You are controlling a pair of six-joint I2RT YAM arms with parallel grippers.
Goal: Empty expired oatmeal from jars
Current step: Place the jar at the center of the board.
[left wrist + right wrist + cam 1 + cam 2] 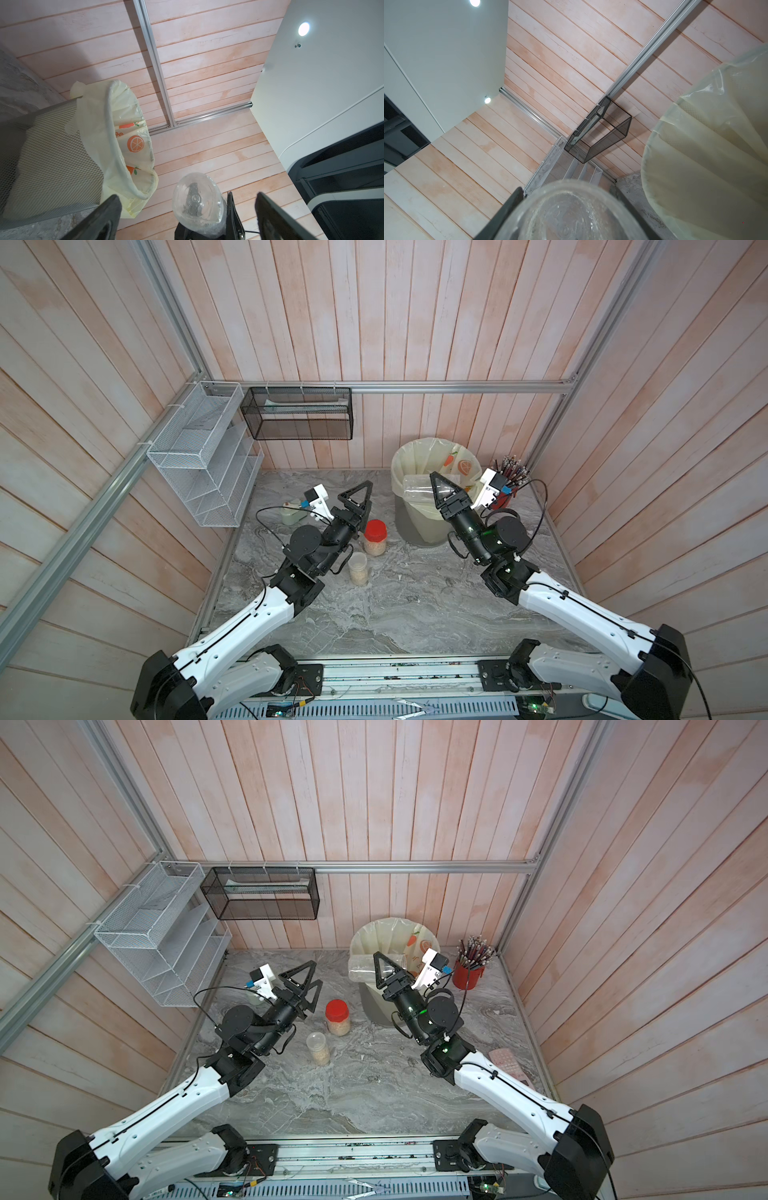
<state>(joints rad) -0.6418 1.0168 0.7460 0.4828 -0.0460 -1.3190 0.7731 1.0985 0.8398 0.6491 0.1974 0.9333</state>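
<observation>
In both top views my right gripper [437, 486] [380, 967] is shut on a clear jar [415, 489] [363, 969] lying sideways over the near rim of the bin [415, 456]. The held jar [571, 214] looks empty, and dark fingers [508, 204] press its sides. My left gripper [365, 497] [316, 974] is open and holds nothing, a short way left of that jar's base [197, 201]. A red-lidded jar [375, 536] and a clear-lidded jar [358, 568] stand upright on the table, each with oatmeal [375, 547] inside.
The grey mesh bin with a yellowish bag [62, 155] stands at the back right. A red pencil cup [467, 973] is right of it. A small pale container [291, 512] sits behind my left wrist. Wire racks [199, 456] hang on the left wall.
</observation>
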